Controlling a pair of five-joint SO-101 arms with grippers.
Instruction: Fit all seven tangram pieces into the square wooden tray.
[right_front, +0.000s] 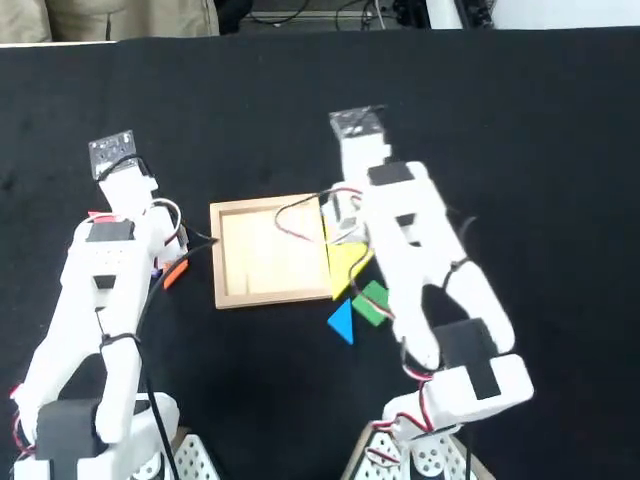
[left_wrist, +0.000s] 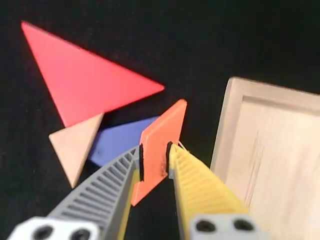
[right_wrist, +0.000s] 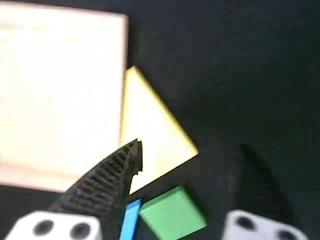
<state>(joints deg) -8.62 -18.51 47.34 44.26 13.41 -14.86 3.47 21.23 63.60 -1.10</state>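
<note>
Left gripper (left_wrist: 155, 150) is clamped on the orange piece (left_wrist: 165, 125), pinching its two flat faces so it rides on edge above the black table (left_wrist: 260, 40), just beside the tray (left_wrist: 235, 100). The tray floor looks bare, so by my reading the job has barely begun.

Beneath the orange piece lie the red triangle (left_wrist: 85, 80), the tan triangle (left_wrist: 75, 145) touching its corner, and an indigo piece (left_wrist: 117, 142) partly hidden by the fingers.

On the other side, the right gripper (right_wrist: 192, 152) has its fingers spread wide with nothing between them, hovering above the yellow triangle (right_wrist: 150, 145). That one sits against the tray's rim on the right arm's side. Whether it overlaps the rim or only touches it is hard to call from here. The green square (right_wrist: 172, 212) and blue triangle (right_front: 342, 322) lie close together nearby.

These pieces look thin, stiff, light and smooth-faced. I'd expect a piece pinched on its faces to pivot between the pads, so it needs laying flat with care. Pieces lying flat are best straddled across two opposite edges near the middle.
</note>
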